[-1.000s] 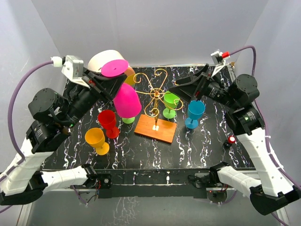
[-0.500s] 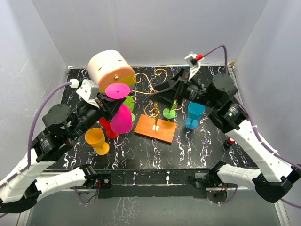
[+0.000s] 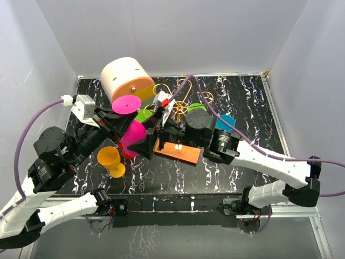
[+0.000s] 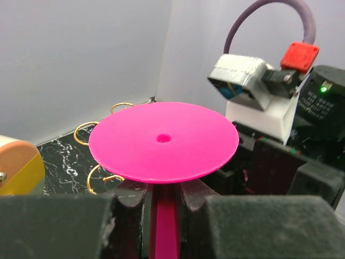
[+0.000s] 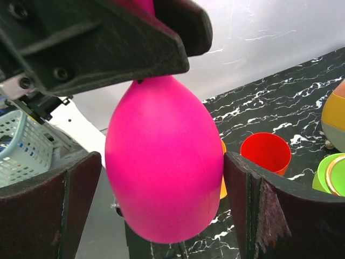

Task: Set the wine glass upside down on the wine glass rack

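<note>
Black marbled surface (image 3: 242, 162) lay below. The left gripper (image 4: 164, 200) clamped the inverted wine glass (image 5: 164, 167) by its stem, near the wine glass rack (image 3: 180, 154). The right gripper (image 5: 164, 208) spread wide around its bowl, seemingly without touching.

Marbled table (image 3: 242, 172): drum box (image 3: 126, 78) far left, wine glass rack (image 3: 183, 152) centre, orange glass (image 3: 110, 161) near left.
</note>
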Controlling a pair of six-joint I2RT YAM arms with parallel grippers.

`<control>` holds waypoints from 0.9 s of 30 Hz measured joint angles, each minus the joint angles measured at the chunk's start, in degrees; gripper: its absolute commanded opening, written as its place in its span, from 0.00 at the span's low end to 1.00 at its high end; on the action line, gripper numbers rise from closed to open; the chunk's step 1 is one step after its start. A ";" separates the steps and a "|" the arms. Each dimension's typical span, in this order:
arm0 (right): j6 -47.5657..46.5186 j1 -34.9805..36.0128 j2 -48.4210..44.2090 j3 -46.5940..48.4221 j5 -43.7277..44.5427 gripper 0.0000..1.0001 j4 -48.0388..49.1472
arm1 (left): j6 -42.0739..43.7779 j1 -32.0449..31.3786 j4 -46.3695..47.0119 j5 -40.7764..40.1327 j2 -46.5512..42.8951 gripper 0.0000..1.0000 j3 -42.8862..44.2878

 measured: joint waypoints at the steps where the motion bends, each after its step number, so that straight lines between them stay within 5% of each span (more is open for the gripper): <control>1: -0.66 0.68 0.70 0.00 0.66 0.94 0.28 | -0.39 0.00 0.07 0.13 -0.31 0.00 -0.15; 18: -1.33 2.29 -0.11 -3.10 7.04 0.95 7.15 | -3.13 0.00 1.42 1.64 -0.68 0.00 -0.46; 27: 6.01 2.60 -8.28 -3.61 9.86 0.84 5.07 | 1.84 0.00 1.36 -0.24 -5.90 0.00 -4.35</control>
